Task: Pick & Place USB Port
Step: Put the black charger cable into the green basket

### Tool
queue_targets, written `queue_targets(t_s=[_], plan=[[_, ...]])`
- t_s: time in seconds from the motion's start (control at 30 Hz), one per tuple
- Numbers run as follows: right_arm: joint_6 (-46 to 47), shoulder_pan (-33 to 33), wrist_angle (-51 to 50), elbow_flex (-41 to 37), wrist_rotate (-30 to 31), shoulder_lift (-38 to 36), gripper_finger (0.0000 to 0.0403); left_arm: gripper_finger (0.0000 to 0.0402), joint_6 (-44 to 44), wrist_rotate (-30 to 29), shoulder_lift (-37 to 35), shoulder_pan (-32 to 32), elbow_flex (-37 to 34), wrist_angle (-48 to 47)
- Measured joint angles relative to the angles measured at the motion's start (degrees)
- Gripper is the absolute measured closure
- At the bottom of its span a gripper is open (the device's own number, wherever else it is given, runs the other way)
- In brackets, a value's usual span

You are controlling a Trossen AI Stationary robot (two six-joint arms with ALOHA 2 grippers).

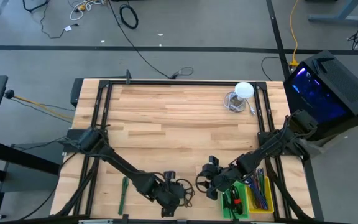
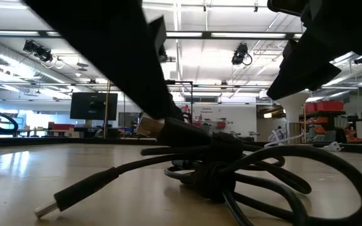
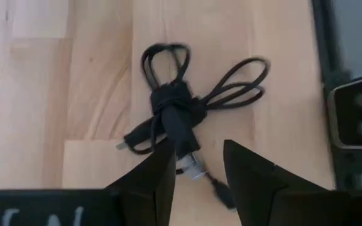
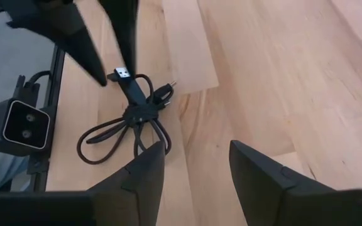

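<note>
A black USB cable [image 3: 175, 107], bundled and tied at its middle, lies on the wooden table near the front edge [image 1: 182, 190]. One metal plug [image 3: 192, 166] sticks up from the bundle, and another plug [image 2: 49, 207] rests on the table. My left gripper [image 3: 200, 166] is open and slants down over the bundle, one finger on either side of the raised plug [image 4: 123, 74]. My right gripper [image 4: 197, 176] hangs open just right of the cable [image 1: 213, 180], with nothing between its fingers. My left gripper comes at the raised plug [image 2: 148, 127] slanting down from the table's left. One fingertip [image 4: 127, 63] stands right at the plug. I cannot tell whether it touches. The bundle lies on the table.
A green tray [image 1: 247, 199] with black cables sits at the front right, under the right arm. A thin green object [image 1: 123, 193] lies at the front left. A white ball [image 1: 244, 90] with a coiled cord stands far right. Black rails [image 1: 98, 112] run along the table's sides.
</note>
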Motion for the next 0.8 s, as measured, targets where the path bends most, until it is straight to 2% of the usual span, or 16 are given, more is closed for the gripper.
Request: queue_targets(t_s=[0.27, 0.37, 0.53, 0.8], plan=[[-0.2, 0.0, -0.1, 0.0, -0.6, 0.0, 0.0223, 0.0275, -2.2, -0.7, 0.7, 0.9, 0.1, -0.8], [-0.2, 0.0, -0.2, 0.0, -0.8, 0.0, 0.0223, 0.0307, -2.6, -1.8, 0.7, 1.0, 0.1, -2.4], [-0.2, 0.0, -0.2, 0.0, -0.9, 0.0, 0.0223, 0.0387, -1.7, -1.7, 0.7, 1.0, 0.1, -3.1], [-0.4, 0.0, -0.2, 0.0, -0.9, 0.0, 0.0223, 0.0396, -1.4, -4.5, 0.4, 0.8, 0.0, -3.0]])
